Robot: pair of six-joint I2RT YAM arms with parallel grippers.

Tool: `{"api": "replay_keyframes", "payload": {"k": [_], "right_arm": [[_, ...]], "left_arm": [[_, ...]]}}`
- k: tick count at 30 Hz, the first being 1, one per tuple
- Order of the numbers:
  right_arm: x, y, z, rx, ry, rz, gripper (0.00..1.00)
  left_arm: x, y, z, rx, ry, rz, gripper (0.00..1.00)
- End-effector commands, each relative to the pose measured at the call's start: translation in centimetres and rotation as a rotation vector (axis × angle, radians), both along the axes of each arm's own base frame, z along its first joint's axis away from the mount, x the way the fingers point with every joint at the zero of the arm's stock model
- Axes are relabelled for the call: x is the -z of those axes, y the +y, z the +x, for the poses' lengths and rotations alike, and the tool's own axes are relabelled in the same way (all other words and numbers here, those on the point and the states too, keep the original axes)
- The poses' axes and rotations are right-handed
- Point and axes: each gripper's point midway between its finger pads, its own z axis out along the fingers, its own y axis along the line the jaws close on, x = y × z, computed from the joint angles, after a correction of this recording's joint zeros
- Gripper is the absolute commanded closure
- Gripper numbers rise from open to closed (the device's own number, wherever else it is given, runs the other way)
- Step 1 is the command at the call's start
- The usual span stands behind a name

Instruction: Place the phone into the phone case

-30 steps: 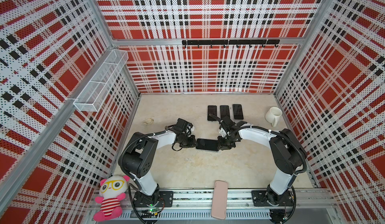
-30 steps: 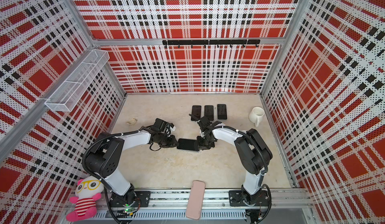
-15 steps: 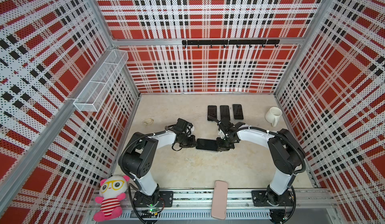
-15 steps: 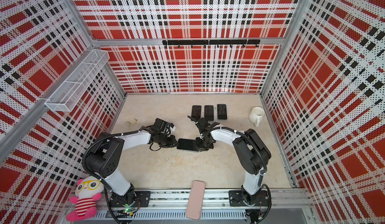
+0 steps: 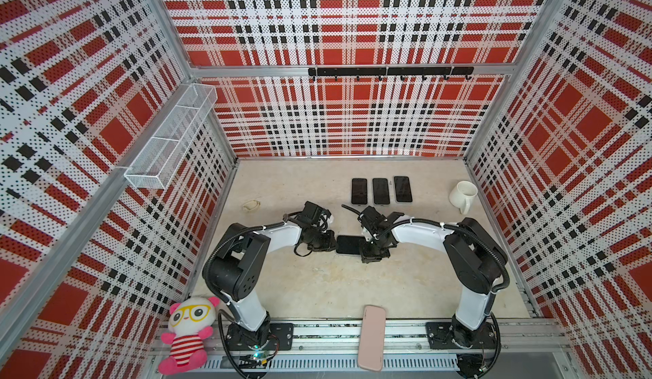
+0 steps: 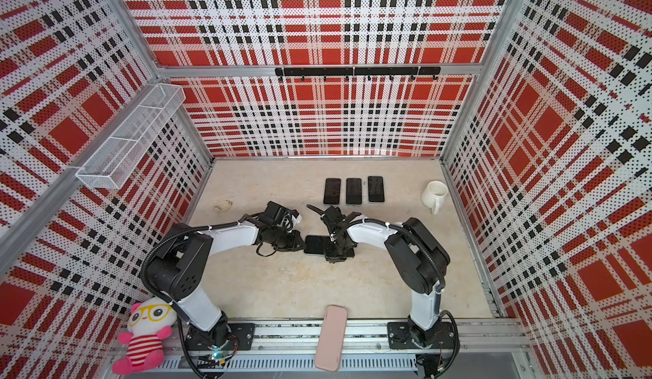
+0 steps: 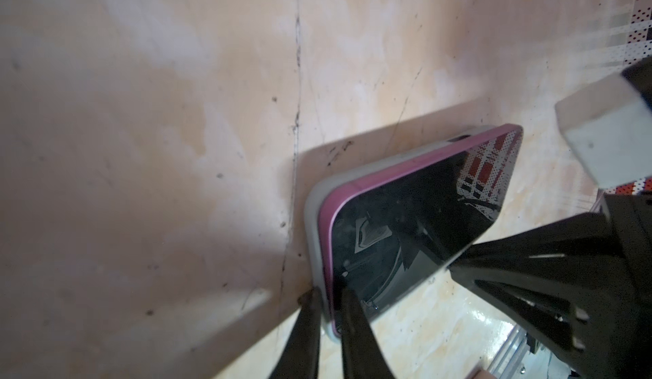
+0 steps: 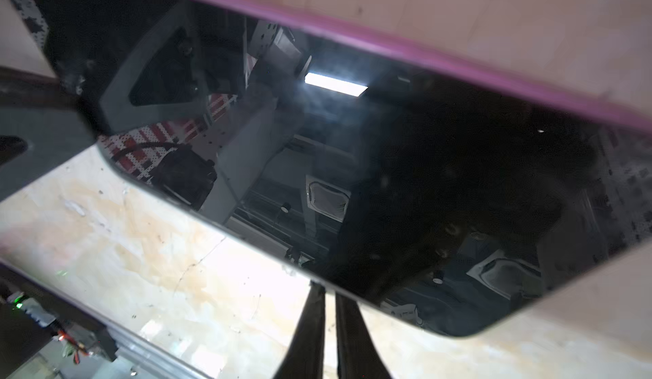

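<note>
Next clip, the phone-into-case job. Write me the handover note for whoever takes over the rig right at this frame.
Left pincer: shut, tips astride the rim of the pale grey phone case at one corner; a true pinch is unconfirmed.
Right pincer: shut, tips at a long edge of the pink-rimmed black-screened phone, apparently holding nothing.
Where: phone lies screen up on the case, mid-table between both arms.
Done: phone laid on the case.
Left: the pink rim stands proud of the case wall at that corner in the left wrist view; press it home, then let go.
</note>
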Motion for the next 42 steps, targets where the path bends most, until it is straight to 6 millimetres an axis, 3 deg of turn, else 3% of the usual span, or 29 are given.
{"api": "replay_keyframes", "payload": {"k": [1, 3, 7, 11, 17, 30, 37, 42], "right_arm": [[-2.6, -2.0, 0.7, 0.017, -0.082, -0.081, 0.84], [-4.2, -3.0, 1.2, 0.041, -0.115, -0.079, 0.82], [-4.5, -4.7, 2.2, 0.089, -0.130, -0.054, 0.75], [-4.4, -4.1, 3.6, 0.088, -0.151, -0.023, 0.75], [-2.6, -3.7, 3.9, 0.061, -0.118, -0.041, 0.77], [2.3, -3.4, 1.6, 0.023, -0.009, -0.103, 0.87], [-3.0, -5.0, 5.0, 0.061, -0.127, -0.063, 0.83], [-3.9, -4.8, 6.7, 0.036, -0.149, -0.048, 0.80]], "left_arm": [[0.4, -0.1, -0.4, 0.005, 0.022, -0.007, 0.84], [0.3, -0.1, -0.4, 0.006, 0.021, -0.009, 0.84], [0.1, -0.1, -0.3, 0.004, 0.014, -0.008, 0.84], [0.2, 0.0, -0.3, 0.002, 0.013, -0.003, 0.84], [0.3, 0.1, -0.3, 0.001, 0.014, 0.002, 0.84], [0.4, 0.1, -0.2, 0.000, 0.018, 0.002, 0.84], [0.3, 0.2, 0.0, -0.002, 0.010, 0.005, 0.84], [0.3, 0.4, 0.0, -0.006, 0.009, 0.011, 0.84]]}}
